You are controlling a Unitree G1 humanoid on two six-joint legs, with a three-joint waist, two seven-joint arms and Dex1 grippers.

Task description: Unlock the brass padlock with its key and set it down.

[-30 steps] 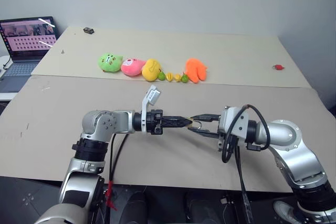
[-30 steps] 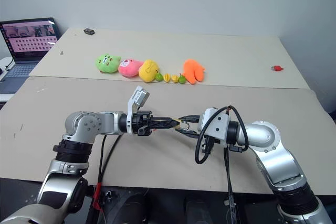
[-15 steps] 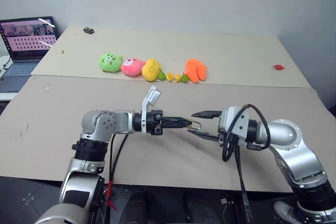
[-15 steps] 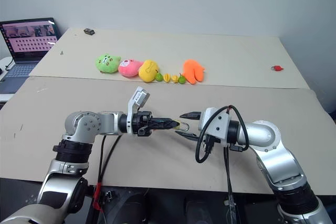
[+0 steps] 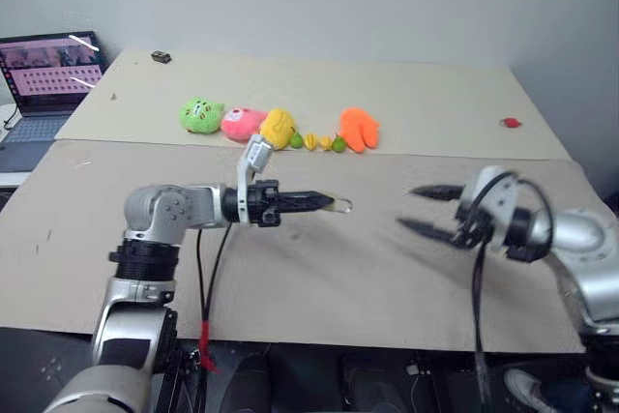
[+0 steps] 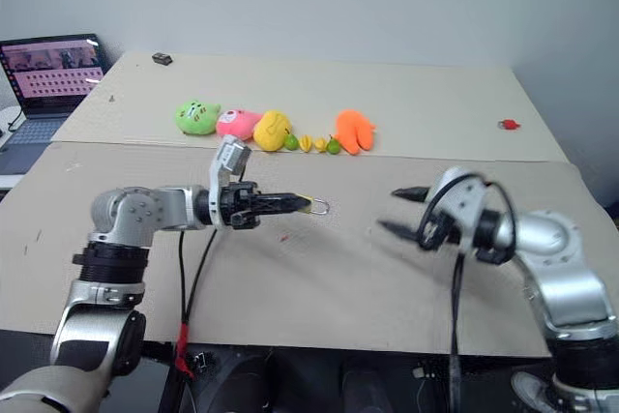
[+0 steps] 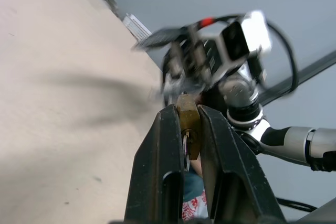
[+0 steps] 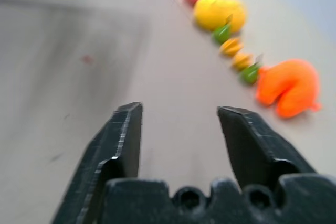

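Note:
The brass padlock [image 7: 188,124] is pinched between the two black fingers of my left gripper [image 5: 324,204], which points level toward the right above the cardboard tabletop [image 5: 319,282]. A thin silvery loop [image 5: 340,206] sticks out past the fingertips. In the left wrist view a small silvery piece [image 7: 186,148] hangs at the lock; I cannot tell if it is the key. My right gripper [image 5: 418,210] hovers well to the right of the lock, open, with nothing between its fingers [image 8: 128,129].
A row of plush toys lies at the back: green [image 5: 201,115], pink [image 5: 238,124], yellow [image 5: 278,127], orange [image 5: 358,130]. A laptop [image 5: 48,74] stands far left, a small black object [image 5: 161,57] at the back edge, a small red item [image 5: 511,124] far right.
My right gripper, whose fingers were at the padlock a second ago, opened and drew away to the right. The left gripper kept the lock and shifted a little left.

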